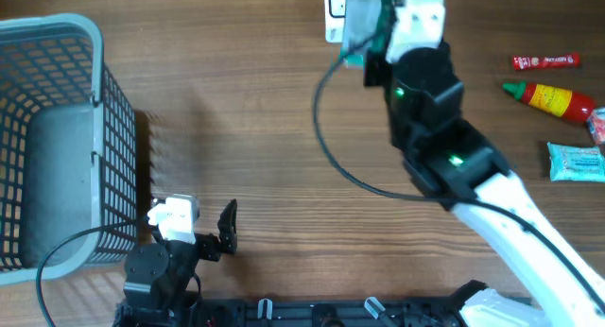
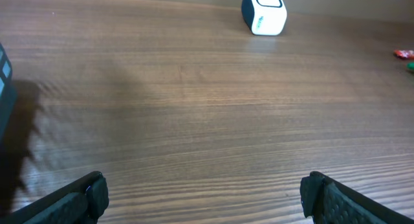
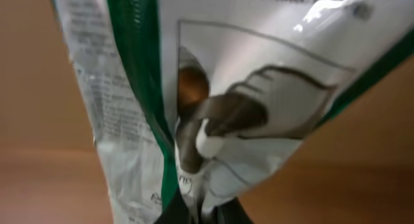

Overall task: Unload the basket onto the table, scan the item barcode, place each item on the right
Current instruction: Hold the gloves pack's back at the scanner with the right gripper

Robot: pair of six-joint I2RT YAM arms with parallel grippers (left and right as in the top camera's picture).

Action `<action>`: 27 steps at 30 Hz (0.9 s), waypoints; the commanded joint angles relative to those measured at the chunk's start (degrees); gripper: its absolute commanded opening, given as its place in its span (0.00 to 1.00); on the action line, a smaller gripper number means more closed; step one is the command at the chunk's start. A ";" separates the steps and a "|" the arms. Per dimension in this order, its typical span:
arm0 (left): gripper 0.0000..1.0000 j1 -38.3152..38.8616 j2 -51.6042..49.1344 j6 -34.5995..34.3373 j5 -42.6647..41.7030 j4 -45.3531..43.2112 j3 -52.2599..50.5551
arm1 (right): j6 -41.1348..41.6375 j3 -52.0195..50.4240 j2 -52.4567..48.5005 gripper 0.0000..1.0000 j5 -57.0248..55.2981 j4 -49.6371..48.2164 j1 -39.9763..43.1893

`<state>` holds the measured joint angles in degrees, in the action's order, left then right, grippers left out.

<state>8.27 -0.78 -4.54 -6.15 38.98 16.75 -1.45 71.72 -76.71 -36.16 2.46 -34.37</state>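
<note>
My right gripper (image 3: 204, 214) is shut on the bottom edge of a white and green snack packet (image 3: 259, 88), which fills the right wrist view. From overhead, the packet (image 1: 359, 25) is held up at the far middle of the table, partly over the white barcode scanner (image 1: 333, 10). The right gripper (image 1: 375, 47) sits just right of the packet. No barcode shows on it. The scanner (image 2: 264, 11) also stands far ahead in the left wrist view. My left gripper (image 2: 204, 198) is open over bare wood near the front edge (image 1: 213, 234), with nothing between its fingers.
A grey wire basket (image 1: 52, 26) stands at the left. At the right edge lie a red bar (image 1: 545, 60), a red sauce bottle (image 1: 553, 98) and a light blue packet (image 1: 575, 162). A black cable (image 1: 326, 147) loops over the table's middle.
</note>
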 commanded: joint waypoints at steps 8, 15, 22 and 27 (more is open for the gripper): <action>1.00 0.13 0.35 1.11 -0.85 -0.28 -0.04 | -55.71 0.90 -34.77 0.04 -13.60 -70.99 -0.04; 1.00 0.13 0.33 1.11 -0.85 -0.28 -0.04 | -54.95 17.00 -54.12 0.05 -8.11 -70.75 3.98; 1.00 0.13 0.33 1.11 -0.85 -0.28 -0.04 | -53.99 23.28 -64.26 0.05 -4.37 -67.73 4.35; 1.00 0.13 0.33 1.11 -0.85 -0.28 -0.04 | -54.05 23.41 -65.64 0.05 -4.28 -71.28 4.24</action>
<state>8.27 -0.80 -4.54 -6.13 39.00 16.69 -55.81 93.51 -141.64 -41.76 -66.87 -29.91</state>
